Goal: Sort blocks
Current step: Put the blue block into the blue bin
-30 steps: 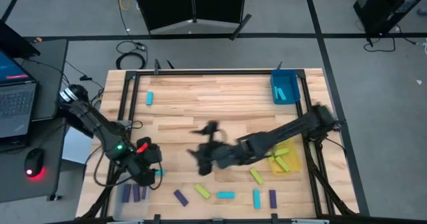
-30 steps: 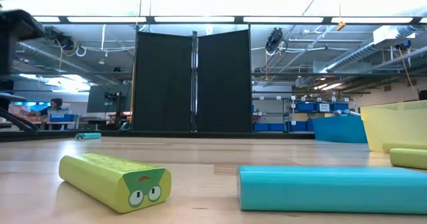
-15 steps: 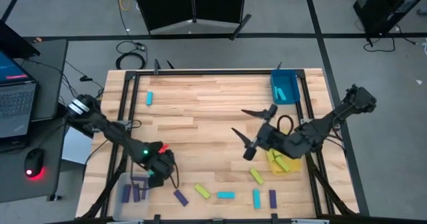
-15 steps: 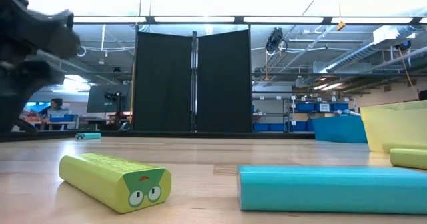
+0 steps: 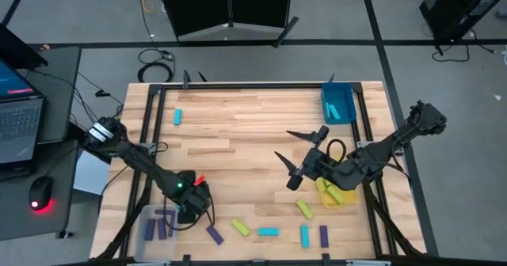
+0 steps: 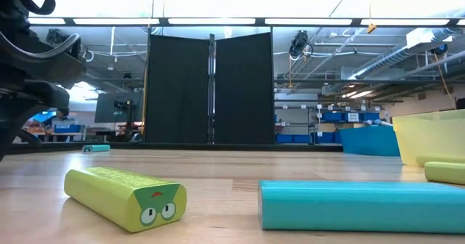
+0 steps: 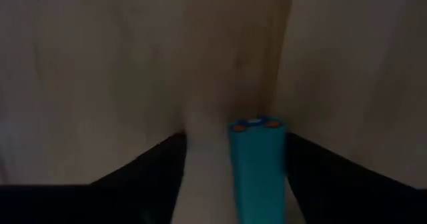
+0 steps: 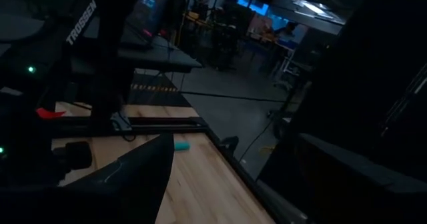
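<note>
Purple, cyan and yellow-green blocks lie flat along the table's near edge, among them a purple one [image 5: 215, 234], a yellow-green one [image 5: 240, 227] and a cyan one [image 5: 268, 232]. My left gripper [image 5: 187, 207] points down beside the clear tray [image 5: 157, 225], open, its fingers on either side of a cyan block [image 7: 257, 167] that lies on the wood. My right gripper [image 5: 295, 157] hangs open above mid-table, level, with nothing between its fingers. A lone cyan block [image 5: 178, 117] lies at the far left. My left gripper comes down from above with its fingers along the cyan block's two long sides. One finger [image 7: 313, 177] lies close against a side, and bare wood shows between the block and the other finger. Whether either finger touches the block I cannot tell.
The clear tray holds purple blocks. A blue tray [image 5: 338, 104] with two cyan blocks stands far right. A yellow tray [image 5: 334, 191] with yellow-green blocks sits under my right arm. Metal rails [image 5: 150, 123] frame the table. Bare wood [image 5: 238, 131] spreads across the middle.
My left gripper has gone down, onto the spot beside the clear tray where the cyan block lay. My right gripper has drawn back from mid-table toward the right edge and risen a little, then kept still.
</note>
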